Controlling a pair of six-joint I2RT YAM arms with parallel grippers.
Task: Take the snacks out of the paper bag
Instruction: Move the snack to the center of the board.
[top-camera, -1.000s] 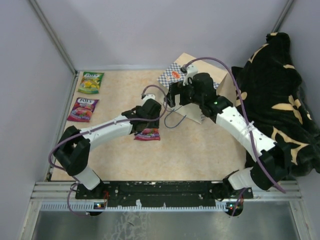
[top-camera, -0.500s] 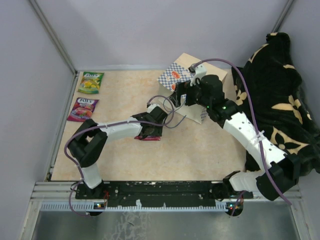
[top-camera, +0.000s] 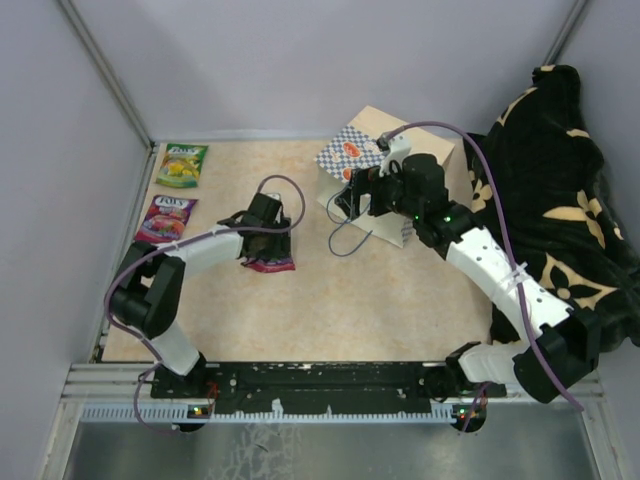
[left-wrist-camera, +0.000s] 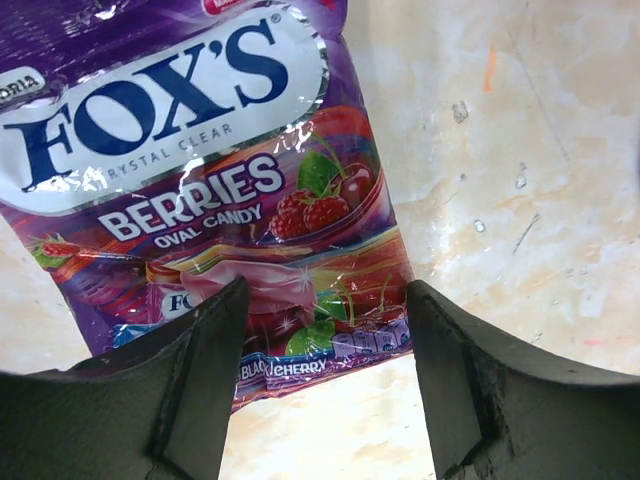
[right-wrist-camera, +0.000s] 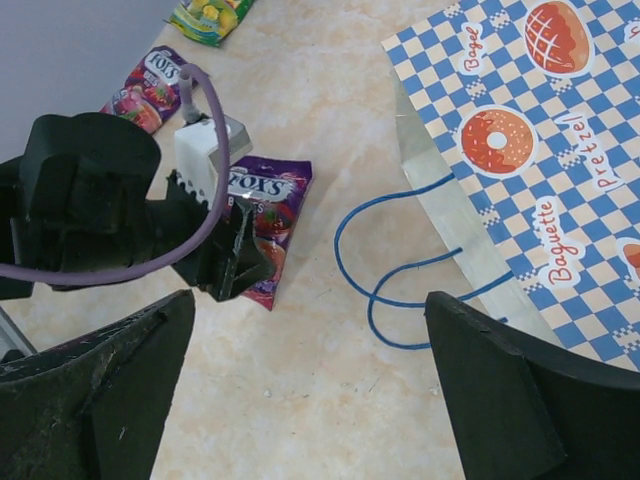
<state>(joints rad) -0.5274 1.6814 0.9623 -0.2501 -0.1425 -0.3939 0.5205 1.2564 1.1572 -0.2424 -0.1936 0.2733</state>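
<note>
Logging for your next reach: paper bag (right-wrist-camera: 520, 150) just beyond your empty, wide-spread right gripper (right-wrist-camera: 310, 297), handle end facing it; left gripper (left-wrist-camera: 328, 290) farther off, straddling purple packet (left-wrist-camera: 200, 180), grip unclear.

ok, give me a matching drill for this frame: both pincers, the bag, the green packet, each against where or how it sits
Things:
1. left pincer
2. right pincer
3. paper bag
4. green packet

Place or state:
A. lying down, checkered face up
B. fingers over a purple berries packet
C. flat at the far left corner of the table
D. wide open, holding nothing, beside the bag

Pairs: 1-B, 2-D, 3-A, 4-C
</note>
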